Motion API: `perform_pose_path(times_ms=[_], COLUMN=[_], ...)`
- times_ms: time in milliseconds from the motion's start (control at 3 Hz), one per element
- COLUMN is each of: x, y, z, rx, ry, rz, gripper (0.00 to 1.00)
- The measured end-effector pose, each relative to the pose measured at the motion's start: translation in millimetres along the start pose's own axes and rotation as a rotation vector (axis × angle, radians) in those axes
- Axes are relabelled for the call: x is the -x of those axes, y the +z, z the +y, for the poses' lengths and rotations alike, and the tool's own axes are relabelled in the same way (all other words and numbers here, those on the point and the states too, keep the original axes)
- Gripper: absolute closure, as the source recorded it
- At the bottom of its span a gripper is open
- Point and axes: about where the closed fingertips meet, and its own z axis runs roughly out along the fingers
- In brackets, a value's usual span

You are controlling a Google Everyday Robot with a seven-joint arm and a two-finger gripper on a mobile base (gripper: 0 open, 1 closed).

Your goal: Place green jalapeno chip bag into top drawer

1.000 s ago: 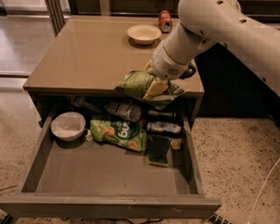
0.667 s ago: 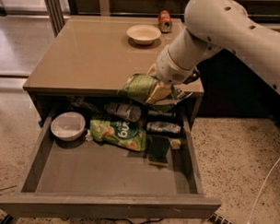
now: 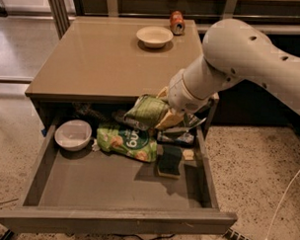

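The small crumpled green jalapeno chip bag hangs in the air at the table's front edge, above the back of the open top drawer. My gripper is shut on the bag's middle, with the bag showing on both sides of the pale fingers. The white arm reaches in from the upper right.
In the drawer lie a larger flat green bag with white lettering, a white bowl, a dark sponge, a dark packet and a bottle. On the tabletop stand a white bowl and a can.
The arm has come forward and down with the chip bag, from over the table's front edge to over the back of the drawer.
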Motion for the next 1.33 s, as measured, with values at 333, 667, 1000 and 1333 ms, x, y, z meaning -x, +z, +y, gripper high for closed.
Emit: perform_pose_path(times_ms=[333, 667, 1000, 1333], x=[-9.5, -40.4, -40.5, -38.5], y=[18.4, 62.9, 64.6, 71.7], z=[19.9, 35.7, 35.5, 52.4], rx=[0.010, 0.056, 0.057, 0.052], ry=[0.027, 0.099, 0.103, 0.123], rz=[-0.013, -0.031, -0.033, -0.042], gripper=[1.00, 1.00, 1.00, 1.00])
